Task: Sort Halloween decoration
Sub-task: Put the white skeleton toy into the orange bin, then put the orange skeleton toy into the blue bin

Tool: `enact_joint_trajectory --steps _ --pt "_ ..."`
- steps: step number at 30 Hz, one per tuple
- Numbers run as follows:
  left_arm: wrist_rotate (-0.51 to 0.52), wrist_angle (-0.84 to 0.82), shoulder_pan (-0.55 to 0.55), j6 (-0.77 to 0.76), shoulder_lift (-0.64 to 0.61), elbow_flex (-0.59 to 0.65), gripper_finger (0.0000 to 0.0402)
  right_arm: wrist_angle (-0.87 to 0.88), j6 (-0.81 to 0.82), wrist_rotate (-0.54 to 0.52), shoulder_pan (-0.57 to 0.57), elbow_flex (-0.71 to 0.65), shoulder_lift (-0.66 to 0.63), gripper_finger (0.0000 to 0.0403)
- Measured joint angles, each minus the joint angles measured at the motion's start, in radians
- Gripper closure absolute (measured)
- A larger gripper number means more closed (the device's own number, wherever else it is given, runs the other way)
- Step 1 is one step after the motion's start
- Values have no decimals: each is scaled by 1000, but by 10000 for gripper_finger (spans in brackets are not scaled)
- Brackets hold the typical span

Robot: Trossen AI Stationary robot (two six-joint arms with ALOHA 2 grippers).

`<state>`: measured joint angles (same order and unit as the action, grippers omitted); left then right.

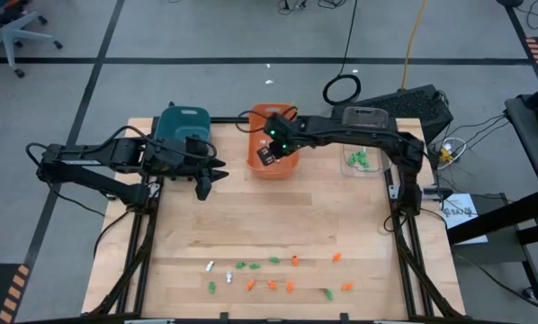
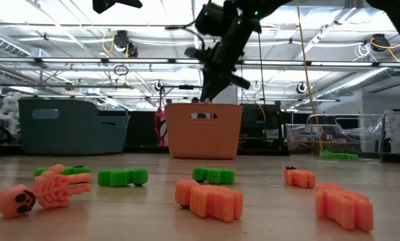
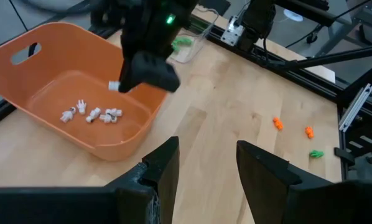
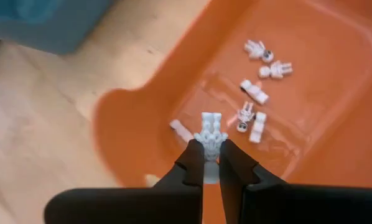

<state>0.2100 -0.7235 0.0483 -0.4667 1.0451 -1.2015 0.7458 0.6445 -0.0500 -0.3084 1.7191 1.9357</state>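
Note:
Over the orange bin (image 1: 273, 168) my right gripper (image 4: 211, 154) is shut on a small white trinket (image 4: 211, 132); the left wrist view shows that trinket (image 3: 114, 86) above the bin's inside. Several white trinkets (image 4: 259, 93) lie on the bin's floor. Orange, green and white decorations (image 1: 278, 274) are scattered on the table near its front edge. My left gripper (image 3: 208, 162) stands open with nothing in it, above the table in front of the teal bin (image 1: 183, 121). My right gripper pinches the white trinket by its lower end (image 4: 210, 144) between its two fingertips. The fingers slant down from the table's right side. The trinket sticks out beyond the fingertips, lifted clear above the orange bin's floor.
A clear bin (image 1: 363, 148) at the back right holds green pieces (image 1: 359, 160). The teal bin, the orange bin (image 2: 203, 130) and the clear bin stand in a row along the far edge. Bare wood lies between the bins and the scattered decorations.

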Motion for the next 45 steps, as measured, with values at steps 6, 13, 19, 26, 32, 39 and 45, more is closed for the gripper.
enact_joint_trajectory --steps 6,13,19,26,32,39,45 --pt "-7 0 0 -1 0 0 243 4 19 -2 -5 0 58 399" --pt "-26 -4 0 -25 0 0 243 7 69 -52 -23 0 61 370" --pt "-39 -23 0 -47 0 0 243 13 77 -23 -38 0 58 288" --pt "-63 -225 14 -184 0 0 243 6 77 -26 -31 -1 -33 225" --pt "-84 -326 116 -243 0 0 243 6 1 -26 37 -1 -185 216" --pt "-63 -265 261 -234 0 40 243 24 -75 -30 178 0 -317 223" --pt "-59 -217 331 -267 23 102 243 123 -28 -33 305 0 -341 224"
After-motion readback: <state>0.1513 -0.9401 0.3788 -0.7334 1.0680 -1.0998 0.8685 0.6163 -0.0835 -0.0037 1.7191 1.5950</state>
